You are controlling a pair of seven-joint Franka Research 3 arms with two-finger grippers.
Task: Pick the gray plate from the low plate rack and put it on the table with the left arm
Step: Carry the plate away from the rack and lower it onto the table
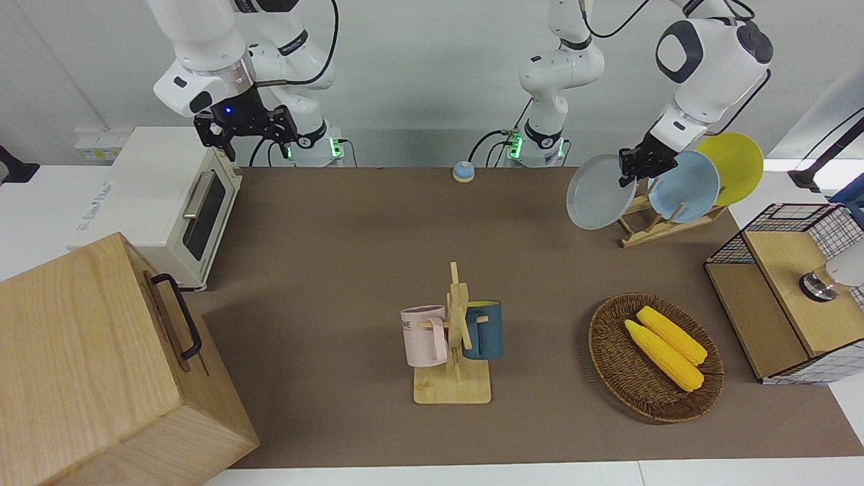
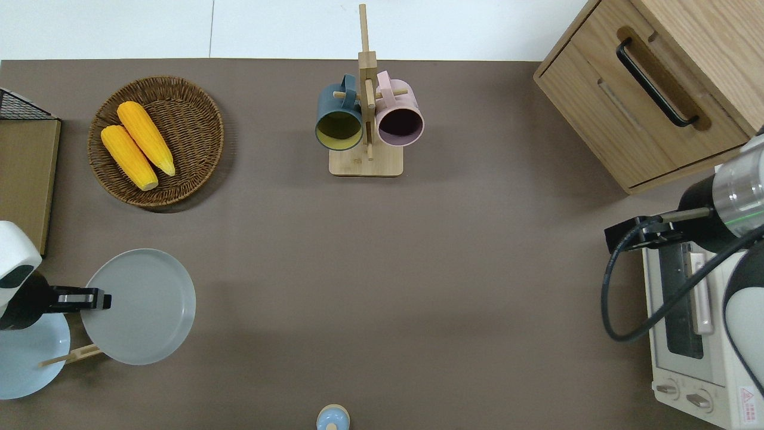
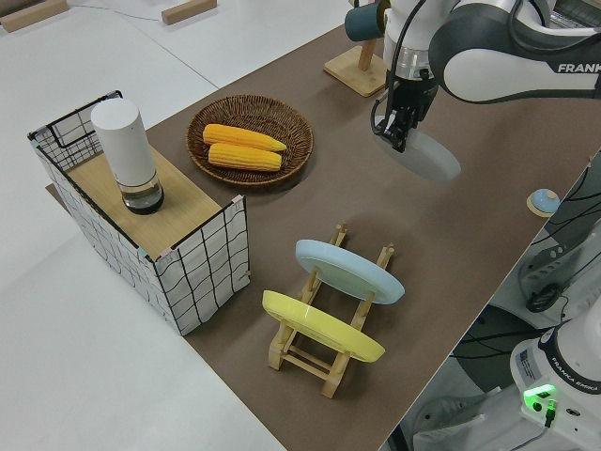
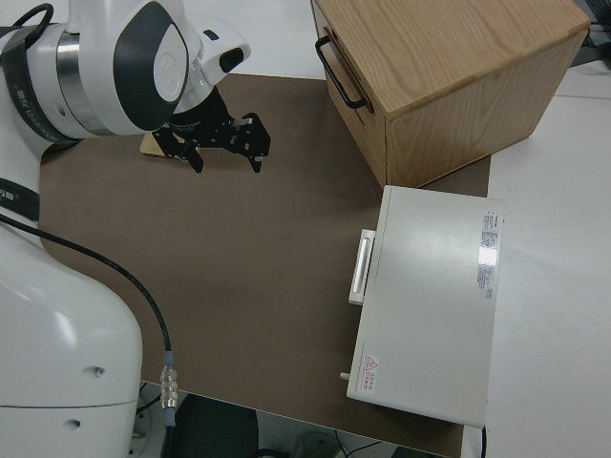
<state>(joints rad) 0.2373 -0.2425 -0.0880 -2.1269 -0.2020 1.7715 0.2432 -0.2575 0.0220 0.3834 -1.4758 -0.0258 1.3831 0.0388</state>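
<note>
My left gripper point(image 1: 633, 167) is shut on the rim of the gray plate point(image 1: 599, 201) and holds it tilted in the air, clear of the low plate rack point(image 1: 649, 228). In the overhead view the gray plate point(image 2: 140, 307) is over the brown table point(image 2: 418, 286) and one end of the rack point(image 2: 71, 356), with the gripper point(image 2: 89, 298) at its edge. The left side view shows the plate point(image 3: 430, 157) under the gripper point(image 3: 399, 132), away from the rack point(image 3: 324, 348). The right arm is parked, its gripper point(image 4: 227, 157) open and empty.
A light-blue plate point(image 1: 685, 196) and a yellow plate point(image 1: 732, 165) stand in the rack. A wicker basket point(image 2: 197, 128) with two corn cobs, a mug stand point(image 2: 365, 119), a wire crate point(image 1: 786, 290), a wooden cabinet point(image 2: 650, 89), a toaster oven point(image 1: 169, 202) and a small bell point(image 2: 332, 418) stand around.
</note>
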